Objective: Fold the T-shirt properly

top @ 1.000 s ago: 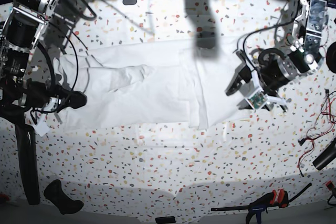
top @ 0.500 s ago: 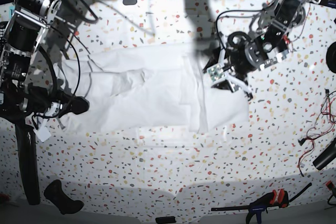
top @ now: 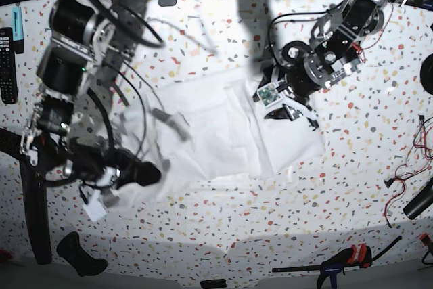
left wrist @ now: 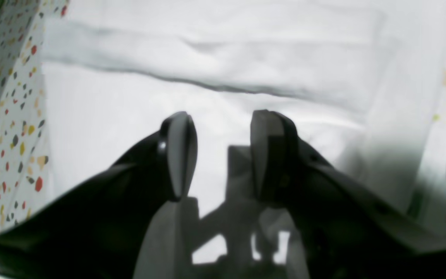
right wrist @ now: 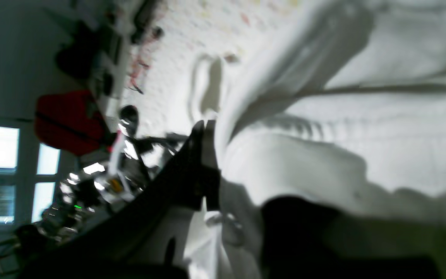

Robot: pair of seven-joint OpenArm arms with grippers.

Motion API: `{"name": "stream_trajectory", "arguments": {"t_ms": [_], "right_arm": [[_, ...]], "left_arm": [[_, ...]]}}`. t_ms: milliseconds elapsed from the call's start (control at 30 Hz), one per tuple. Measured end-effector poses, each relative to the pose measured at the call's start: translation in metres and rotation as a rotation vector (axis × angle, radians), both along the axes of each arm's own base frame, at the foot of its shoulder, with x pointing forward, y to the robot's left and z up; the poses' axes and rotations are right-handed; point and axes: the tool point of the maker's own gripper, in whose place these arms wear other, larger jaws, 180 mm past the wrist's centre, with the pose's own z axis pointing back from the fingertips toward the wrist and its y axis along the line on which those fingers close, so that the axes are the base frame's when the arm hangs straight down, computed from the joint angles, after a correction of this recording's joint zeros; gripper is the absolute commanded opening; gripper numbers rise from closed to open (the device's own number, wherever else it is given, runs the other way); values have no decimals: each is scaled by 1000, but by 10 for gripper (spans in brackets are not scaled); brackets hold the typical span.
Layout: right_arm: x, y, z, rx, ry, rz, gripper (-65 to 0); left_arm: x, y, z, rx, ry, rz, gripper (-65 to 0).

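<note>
The T-shirt [top: 223,126] lies spread across the middle of the speckled table [top: 223,235], partly folded, with a doubled layer near its centre and its near edge running toward the table's front; in the base view the left gripper [top: 281,96] sits over the shirt's far right part, and the left wrist view shows the left gripper [left wrist: 221,155] with its two fingers [left wrist: 178,151] parted, a clear gap between them, white cloth directly beneath and nothing held; a fold ridge crosses the cloth just beyond the fingertips; on the base view's left side the right gripper [top: 139,174] is at the shirt's near left edge; in the right wrist view the right gripper [right wrist: 207,162] is pinched closed on a bunched fold of the T-shirt [right wrist: 323,116], the cloth draping away from it, lifted.
</note>
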Motion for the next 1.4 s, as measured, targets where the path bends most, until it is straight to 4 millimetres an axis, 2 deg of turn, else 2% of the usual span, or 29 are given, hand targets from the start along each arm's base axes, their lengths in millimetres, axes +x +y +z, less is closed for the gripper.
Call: {"name": "stream_trajectory", "arguments": {"t_ms": [100, 200, 467, 633, 733, 867, 1000, 1200, 1400], "right_arm": [[10, 28, 14, 35, -34, 41, -650], [10, 64, 14, 12, -32, 124, -650], [-14, 172, 15, 6, -31, 384, -650], [-31, 224, 23, 39, -42, 486, -650], [-33, 226, 15, -21, -33, 498, -650], [-32, 219, 2, -102, -13, 493, -650], [-32, 219, 0, -107, -11, 494, -650], [-32, 219, 0, -108, -10, 494, -650], [-32, 219, 0, -107, -11, 493, -650]], "left_arm": [[0, -4, 0, -6, 4, 1, -390], [-1, -7, 0, -10, 6, 2, -390], [-2, -15, 1, -23, 8, -2, -390], [-2, -15, 1, -23, 9, -3, -390], [-2, -15, 1, -23, 10, -4, -390], [-2, -15, 1, -21, 10, -3, -390], [-2, -16, 5, -5, 5, -3, -390], [-1, -22, 32, 32, -40, -10, -390], [3, -15, 60, 123, -81, 35, -390]]}}
